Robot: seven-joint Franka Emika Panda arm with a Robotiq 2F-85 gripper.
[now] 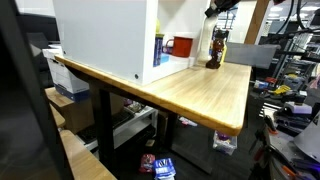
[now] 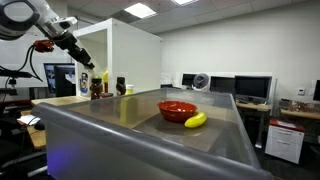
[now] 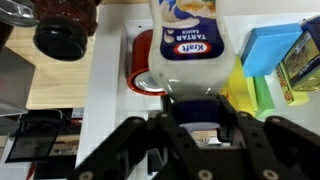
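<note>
One bottle fills the claw: its black fingers stand roughly half closed, and the near end of a white Kraft tartar sauce bottle is pinched between them, with the label running straight out ahead of the fingertips. In an exterior view the claw hangs in the air with the pale bottle below it, seemingly clear of the tabletop (the picture is small, so the gap is hard to judge).

I read the step in hand as the carry: the bottle is gripped, lifted and not yet set down anywhere. The next move would call for a steady squeeze and a careful line. Just past the bottle, partly hidden under it, lies a red mug. To one side of the bottle, close by, sit a yellow thing and a blue box, so free white surface near the claw is scarce.

Further out on the opposite side, a dark jar stands where the wood begins. The white cabinet rises beside the claw, its open face showing the mug. Well away, a red bowl and a banana rest on a grey surface.
</note>
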